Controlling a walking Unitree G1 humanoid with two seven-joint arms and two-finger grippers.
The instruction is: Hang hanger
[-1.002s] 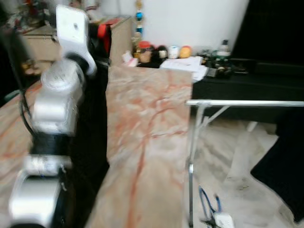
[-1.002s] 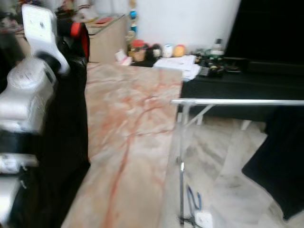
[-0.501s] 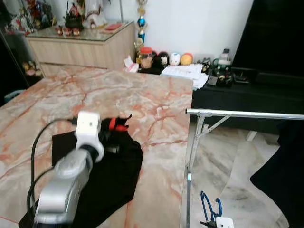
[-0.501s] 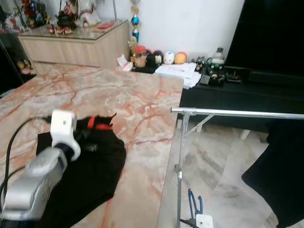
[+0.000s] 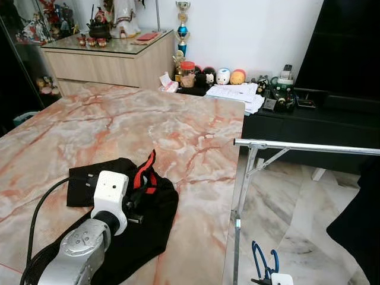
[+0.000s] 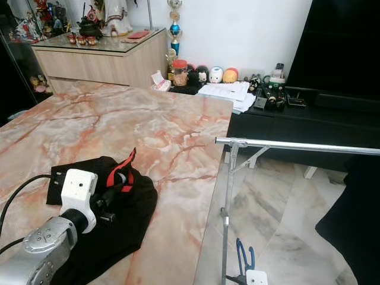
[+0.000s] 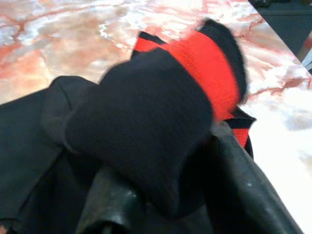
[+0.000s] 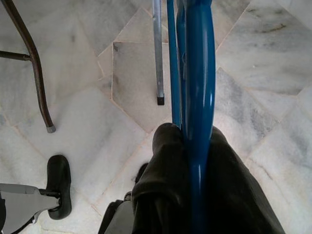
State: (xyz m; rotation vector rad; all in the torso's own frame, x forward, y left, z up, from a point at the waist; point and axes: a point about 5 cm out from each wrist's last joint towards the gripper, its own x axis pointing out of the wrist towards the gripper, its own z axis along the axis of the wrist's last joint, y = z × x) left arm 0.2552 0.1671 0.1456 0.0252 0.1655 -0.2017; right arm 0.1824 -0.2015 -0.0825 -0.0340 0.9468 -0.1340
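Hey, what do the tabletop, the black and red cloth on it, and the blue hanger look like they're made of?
The pink-veined tabletop looks like polished marble or a marble-look slab: glossy, with reddish veins. The black cloth with a red band, pinched in the left gripper, looks like soft knit fabric, ribbed up close. The blue hanger, clamped in the right gripper, looks like smooth glossy plastic, possibly coated metal.

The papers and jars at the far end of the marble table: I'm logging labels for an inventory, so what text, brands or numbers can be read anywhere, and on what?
None can be read.
White stack of papers: print too small.
Red-lidded jar: label blurred.
White tag beside the jar: nothing legible.
Black garment with red collar, held by the left gripper: no lettering visible.
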